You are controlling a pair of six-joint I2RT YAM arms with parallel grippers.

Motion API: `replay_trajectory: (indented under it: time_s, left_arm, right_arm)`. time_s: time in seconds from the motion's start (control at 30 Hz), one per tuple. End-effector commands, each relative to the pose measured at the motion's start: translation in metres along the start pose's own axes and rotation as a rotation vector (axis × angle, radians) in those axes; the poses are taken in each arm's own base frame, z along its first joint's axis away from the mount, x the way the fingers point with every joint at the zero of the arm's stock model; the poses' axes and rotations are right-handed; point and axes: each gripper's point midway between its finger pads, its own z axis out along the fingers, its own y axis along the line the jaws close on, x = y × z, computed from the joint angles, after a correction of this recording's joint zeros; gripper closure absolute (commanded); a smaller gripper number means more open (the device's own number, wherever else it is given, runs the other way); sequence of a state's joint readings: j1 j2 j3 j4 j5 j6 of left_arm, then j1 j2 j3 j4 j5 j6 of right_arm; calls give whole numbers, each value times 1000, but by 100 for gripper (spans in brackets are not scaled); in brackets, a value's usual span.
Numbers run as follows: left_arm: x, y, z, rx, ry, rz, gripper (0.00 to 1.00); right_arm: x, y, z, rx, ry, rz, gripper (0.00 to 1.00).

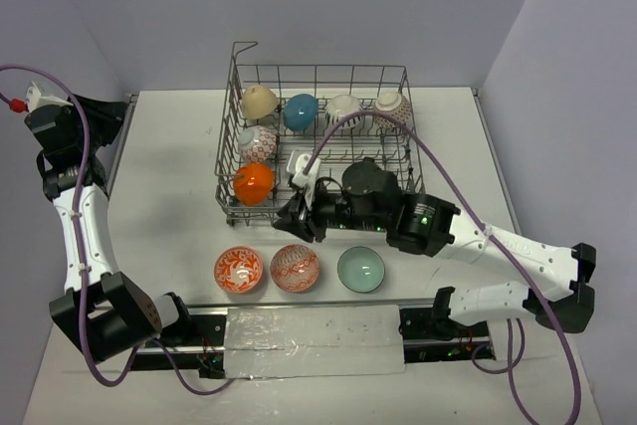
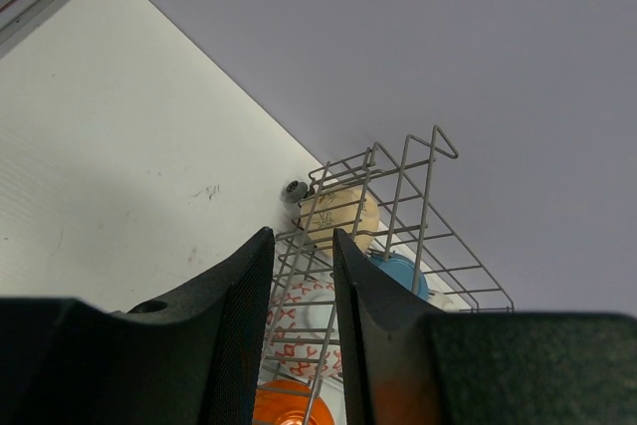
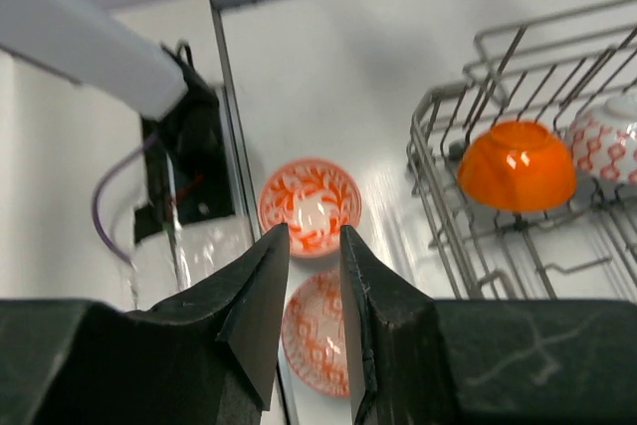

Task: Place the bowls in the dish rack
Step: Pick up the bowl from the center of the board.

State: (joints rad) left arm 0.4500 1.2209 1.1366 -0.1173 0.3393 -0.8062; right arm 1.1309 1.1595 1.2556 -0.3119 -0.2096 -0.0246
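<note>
Right claw (image 3: pixel 314 236) narrowly parted, empty, above orange-red patterned bowls (image 3: pixel 310 204) beside dish rack (image 3: pixel 453 236).

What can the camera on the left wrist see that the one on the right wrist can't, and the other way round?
Only the left wrist view: a tan bowl and a blue bowl inside the rack. Only the right wrist view: two red-patterned bowls on the table, outside the rack. Both: the wire rack and the plain orange bowl in it.
</note>
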Motion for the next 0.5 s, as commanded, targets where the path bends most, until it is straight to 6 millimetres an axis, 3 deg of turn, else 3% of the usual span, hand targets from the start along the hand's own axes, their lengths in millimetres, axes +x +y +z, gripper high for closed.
replay_trajectory:
  time_s: [0.0,0.27,0.47]
  left_arm:
    - [-9,-13,-6,37,-37,32,64]
    - [-9,-10,-4,25,-37,32,64]
    - [-4,-10,-2,30,-24,27,64]
  right_arm:
    - [35,-6,-2,87,119,-82,65]
    - [97,21,38,65,311,-171,65]
    - [112,41,67,-4,330,-157,65]
